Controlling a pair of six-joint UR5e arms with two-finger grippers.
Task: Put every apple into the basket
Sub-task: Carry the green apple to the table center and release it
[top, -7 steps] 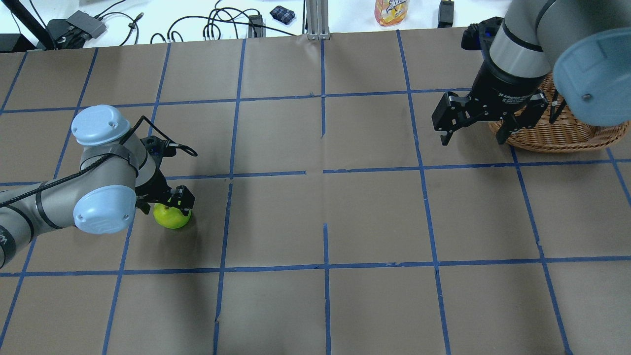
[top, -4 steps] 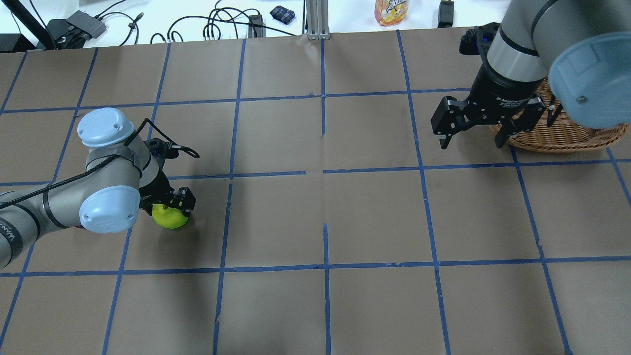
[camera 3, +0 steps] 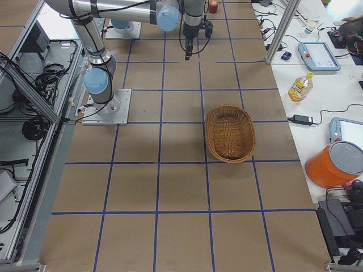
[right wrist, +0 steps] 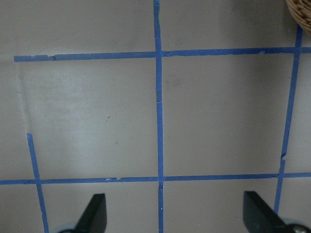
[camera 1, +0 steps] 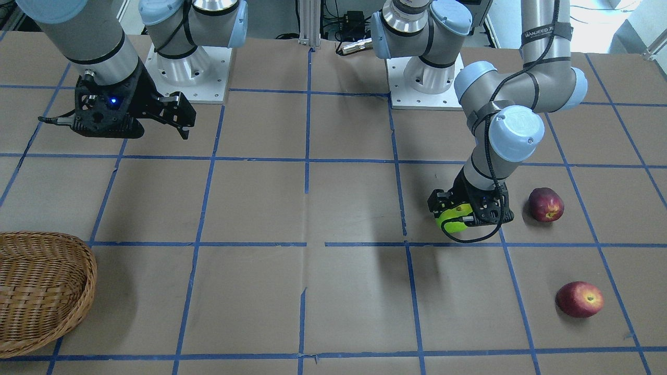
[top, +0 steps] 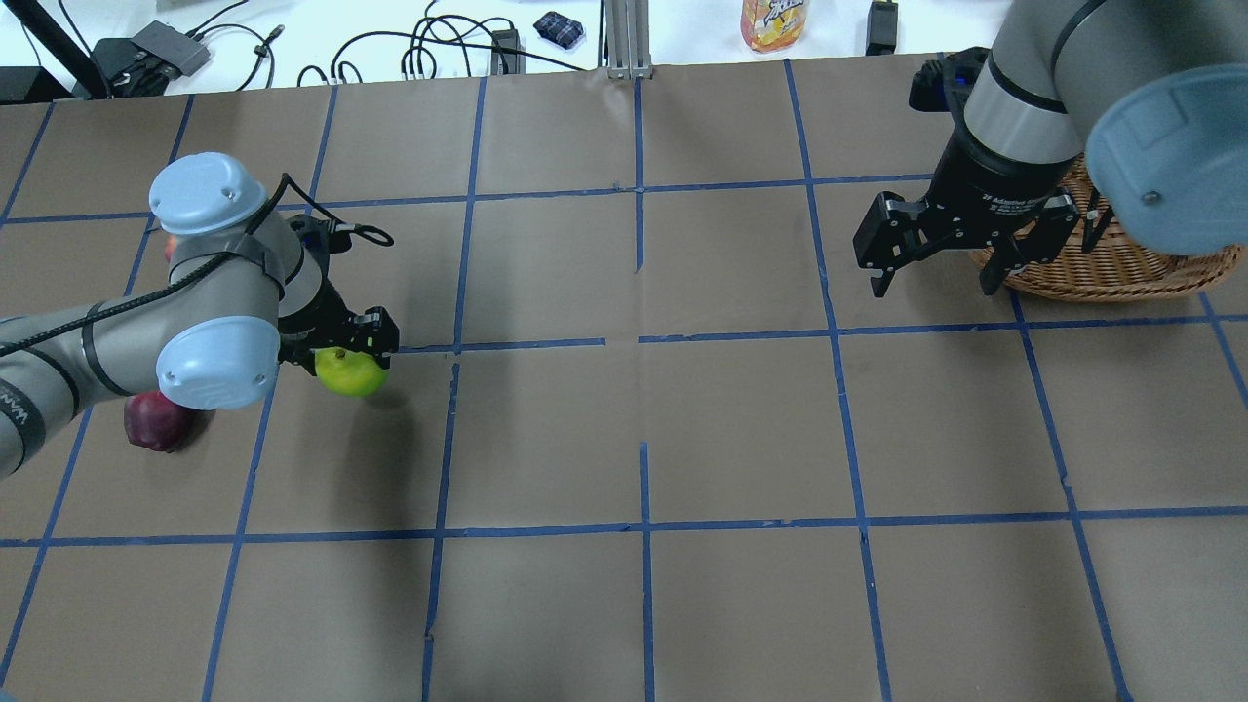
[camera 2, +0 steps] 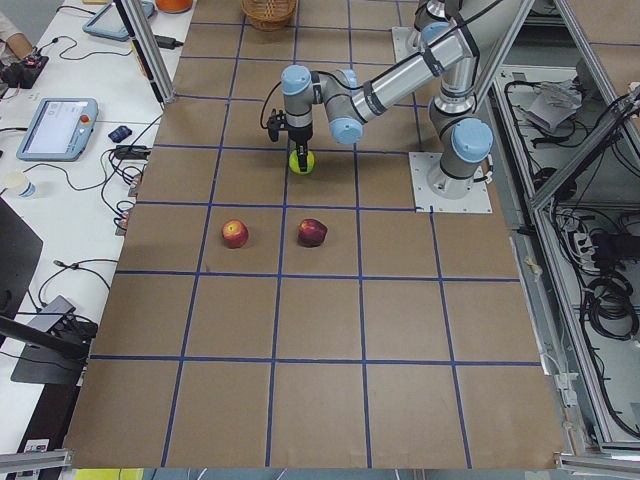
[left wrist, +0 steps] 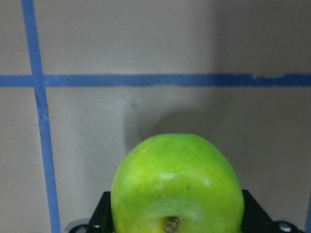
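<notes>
Over on the robot's left side of the counter (top: 624, 419), the left hand (top: 343, 343) is clamped on the green apple (top: 351, 372). The wrist view shows black fingers on either side of the stem end, with most of the fruit sticking out past them. Going by the shadow under it, I'd say it's just off the counter, but I can't be sure.

What worries me is that the hold is up near the stem and not around the fat middle. It's a round, slick apple with a long way to go, because the basket (top: 1121, 278) is way over on the far right side. A quick swing could let it slide out and roll off.

The maroon apple (top: 156, 421) also sits a short way from the left hand, so a careless sweep might knock it. The red-and-yellow apple (camera 1: 579, 299) is further out and looks safer.

The right hand (top: 936, 276) hangs wide open and empty just next to the basket. If the left arm reaches over there, the two could crowd each other.
</notes>
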